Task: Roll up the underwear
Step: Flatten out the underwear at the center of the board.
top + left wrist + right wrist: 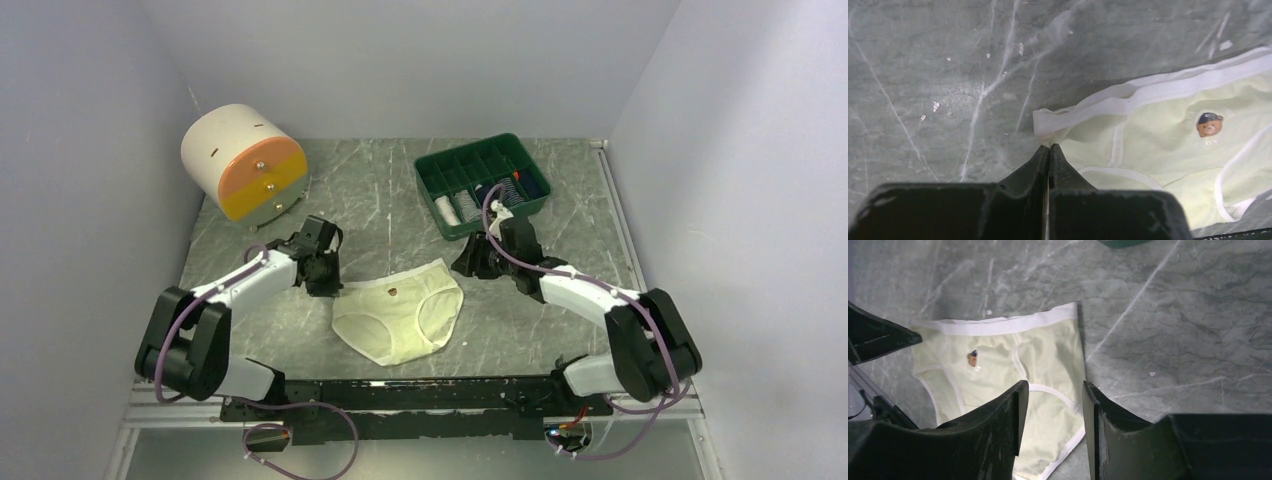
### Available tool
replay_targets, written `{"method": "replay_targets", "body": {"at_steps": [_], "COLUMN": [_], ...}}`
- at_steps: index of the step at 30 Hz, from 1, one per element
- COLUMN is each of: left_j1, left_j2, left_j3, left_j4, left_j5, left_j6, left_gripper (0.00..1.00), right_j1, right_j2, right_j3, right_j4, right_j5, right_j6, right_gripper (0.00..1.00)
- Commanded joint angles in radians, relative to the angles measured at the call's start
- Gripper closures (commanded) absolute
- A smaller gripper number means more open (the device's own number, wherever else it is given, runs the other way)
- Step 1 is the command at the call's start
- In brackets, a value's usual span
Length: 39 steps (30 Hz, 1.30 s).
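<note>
The left gripper (pixel 1049 148) is closed, its tips meeting the left waistband corner of the cream-white underwear (pixel 400 315), probably to pinch it, though I cannot tell if cloth is caught. The underwear lies spread flat for rolling. The right gripper (pixel 1054 386) hovers parted over its right edge, ready to grasp.

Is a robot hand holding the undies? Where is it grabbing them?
The left gripper pinches the underwear by the corner of its white waistband. The right gripper is open and holds nothing.
</note>
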State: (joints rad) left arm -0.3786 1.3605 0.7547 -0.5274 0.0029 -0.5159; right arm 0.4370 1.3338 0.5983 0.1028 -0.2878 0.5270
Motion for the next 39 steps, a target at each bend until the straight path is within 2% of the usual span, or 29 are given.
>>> {"method": "replay_targets", "body": {"at_steps": [1,7,12,17,25,32,34,35,37,39], "left_j1": [0.009,0.027,0.029,0.032,0.034,0.033,0.035,0.036,0.039,0.040], "left_j2": [0.049,0.048,0.060,0.056,0.055,0.076,0.079,0.082,0.093,0.107], "left_j3": [0.064,0.055,0.054,0.054,0.051,0.055,0.055,0.056,0.064,0.083], "left_j4": [-0.032,-0.028,-0.028,-0.032,-0.028,-0.014,-0.007,-0.002,0.000,0.000], "left_j5": [-0.001,-0.013,-0.012,-0.012,-0.006,0.015,0.014,0.013,0.015,0.016], "left_j6": [0.034,0.045,0.050,0.057,0.056,0.056,0.054,0.054,0.054,0.056], "left_gripper": [0.95,0.95,0.95,0.95,0.95,0.95,0.95,0.95,0.95,0.95], "right_j1": [-0.002,0.048,0.160,0.204,0.212,0.241,0.252,0.252,0.252,0.252], "right_j2": [0.087,0.192,0.280,0.331,0.339,0.442,0.447,0.452,0.448,0.411], "right_j3": [0.074,0.154,0.234,0.267,0.286,0.331,0.330,0.333,0.337,0.329], "right_j4": [0.009,-0.013,-0.057,-0.087,-0.100,-0.126,-0.131,-0.140,-0.161,-0.168], "right_j5": [-0.016,0.072,0.270,0.445,0.453,0.416,0.464,0.494,0.550,0.597], "right_j6": [-0.021,-0.016,-0.047,-0.032,-0.069,-0.089,-0.079,-0.070,-0.054,-0.033], "right_gripper": [0.53,0.53,0.53,0.53,0.53,0.55,0.62,0.74,0.89,0.97]}}
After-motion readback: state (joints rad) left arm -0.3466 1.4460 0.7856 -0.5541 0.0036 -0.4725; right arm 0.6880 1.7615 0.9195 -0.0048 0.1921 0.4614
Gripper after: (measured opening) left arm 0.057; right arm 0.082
